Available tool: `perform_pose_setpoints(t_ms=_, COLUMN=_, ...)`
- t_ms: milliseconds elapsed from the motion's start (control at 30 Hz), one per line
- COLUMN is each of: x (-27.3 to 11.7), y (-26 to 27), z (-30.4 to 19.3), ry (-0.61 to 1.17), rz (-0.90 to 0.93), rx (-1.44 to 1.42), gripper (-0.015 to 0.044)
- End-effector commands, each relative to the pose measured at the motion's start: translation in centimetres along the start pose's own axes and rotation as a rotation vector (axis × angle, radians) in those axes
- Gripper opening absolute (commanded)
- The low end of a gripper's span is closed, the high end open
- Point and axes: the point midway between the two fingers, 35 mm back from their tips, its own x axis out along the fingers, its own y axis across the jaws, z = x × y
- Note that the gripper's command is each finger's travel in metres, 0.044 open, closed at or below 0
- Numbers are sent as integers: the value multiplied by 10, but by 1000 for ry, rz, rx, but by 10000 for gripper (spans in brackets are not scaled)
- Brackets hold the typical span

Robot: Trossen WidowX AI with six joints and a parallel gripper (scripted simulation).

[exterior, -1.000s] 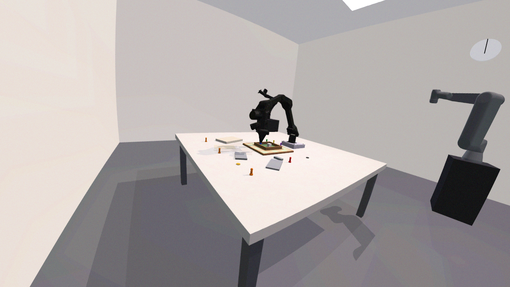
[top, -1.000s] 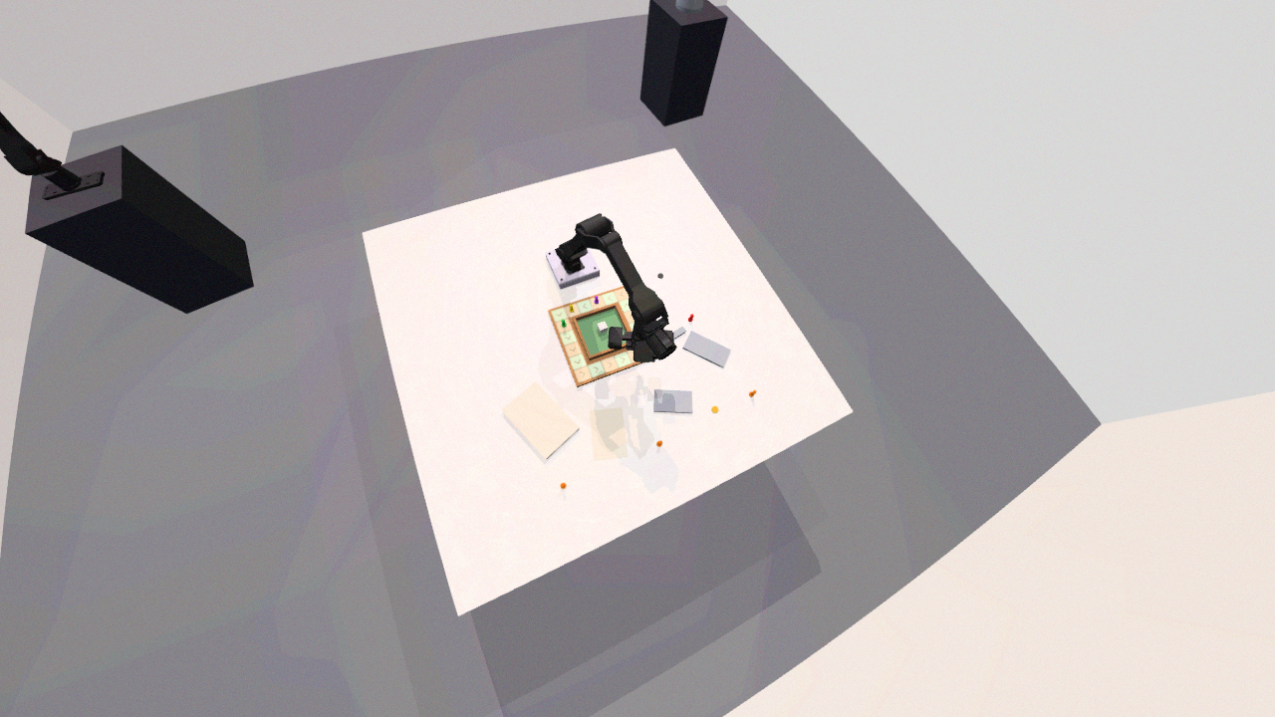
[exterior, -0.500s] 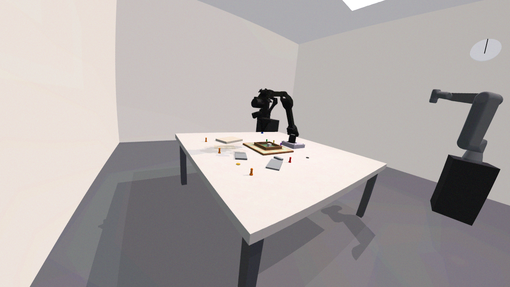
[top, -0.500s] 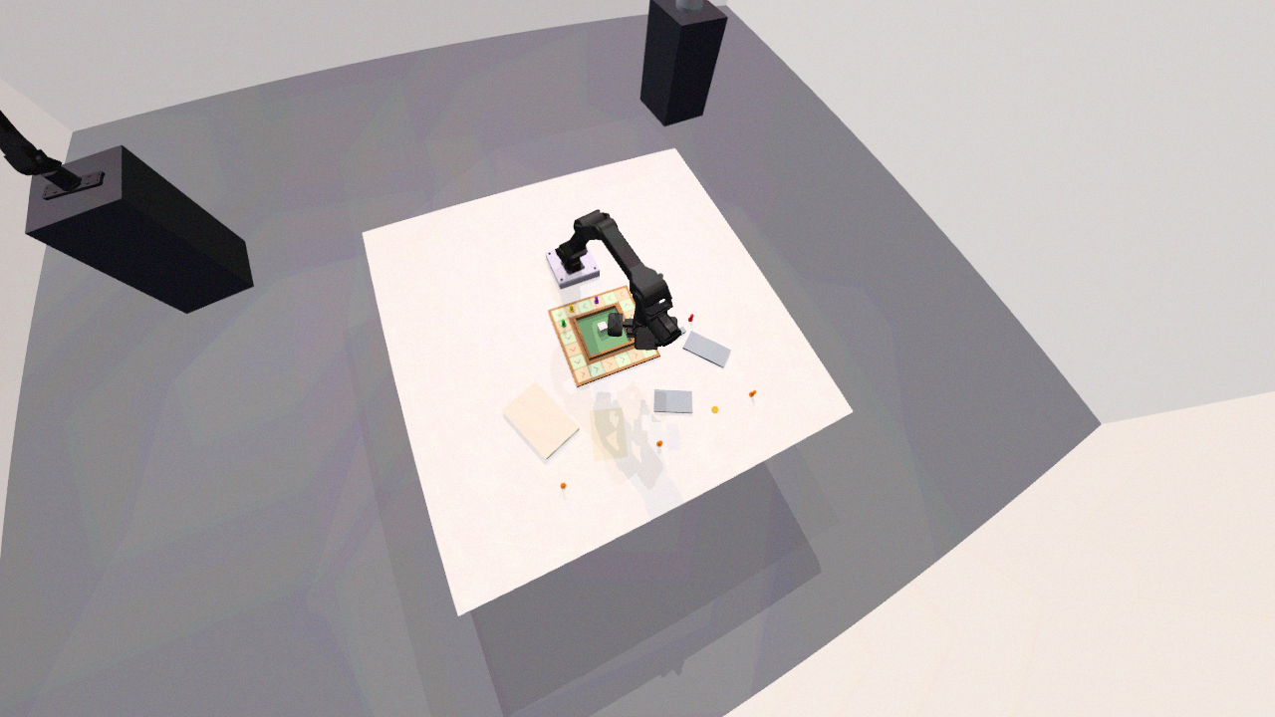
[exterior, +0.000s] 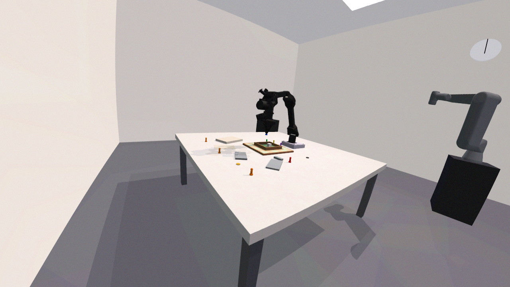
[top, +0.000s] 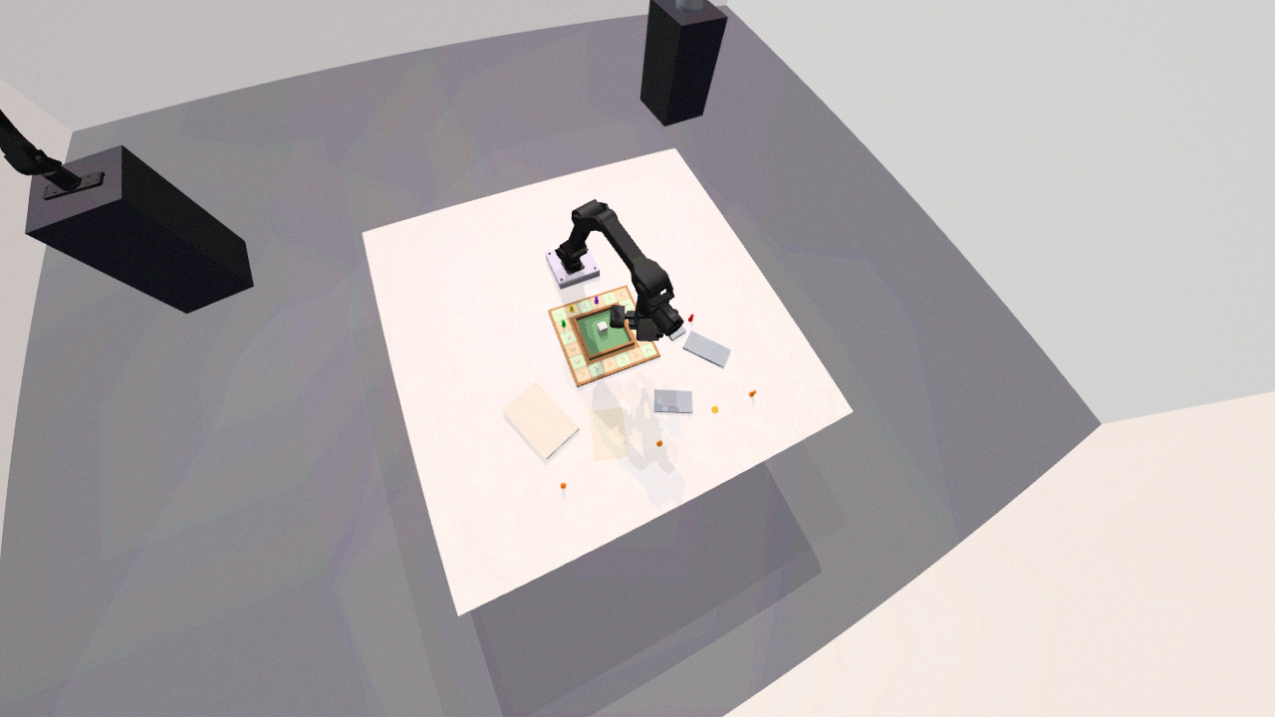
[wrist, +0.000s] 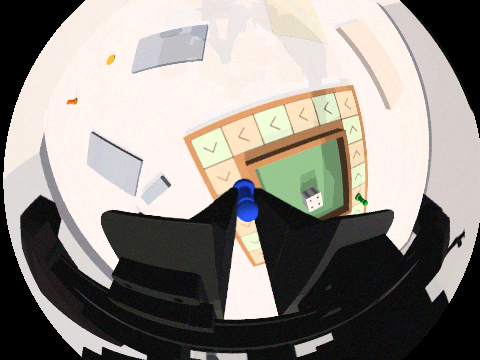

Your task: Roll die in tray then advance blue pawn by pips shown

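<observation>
My gripper (exterior: 266, 131) (wrist: 245, 194) is shut on the blue pawn (exterior: 266, 134) (wrist: 247, 210), held in the air above the board (top: 579, 363) (exterior: 278, 152) (wrist: 274, 126). In the top view the arm hides the pawn and fingertips. The white die (top: 602, 326) (exterior: 269, 144) (wrist: 313, 199) lies in the green-floored tray (top: 612, 351) (wrist: 295, 145), its bright face showing several pips in the wrist view. Arrows mark the board's squares. A green pawn (top: 563, 324) (wrist: 361, 199), a yellow pawn (top: 571, 308) and a purple pawn (top: 596, 299) stand on the board.
A red pawn (top: 690, 317) (exterior: 289, 160), two grey slabs (top: 706, 350) (top: 672, 400) and a small grey block (exterior: 278, 158) lie off the board. Beyond are a yellow disc (top: 714, 409), a pale block (top: 541, 421) and orange pawns (top: 752, 392) (top: 659, 443) (top: 562, 486).
</observation>
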Motion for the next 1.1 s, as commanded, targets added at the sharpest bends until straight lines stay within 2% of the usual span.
perform_pose_setpoints(t_ms=0, x=5, y=1, z=-12, ry=5, rz=2, rx=3, gripper=0)
perform_pose_setpoints(t_ms=1067, x=58, y=-16, z=-108, ry=14, rz=1, rx=3, gripper=0)
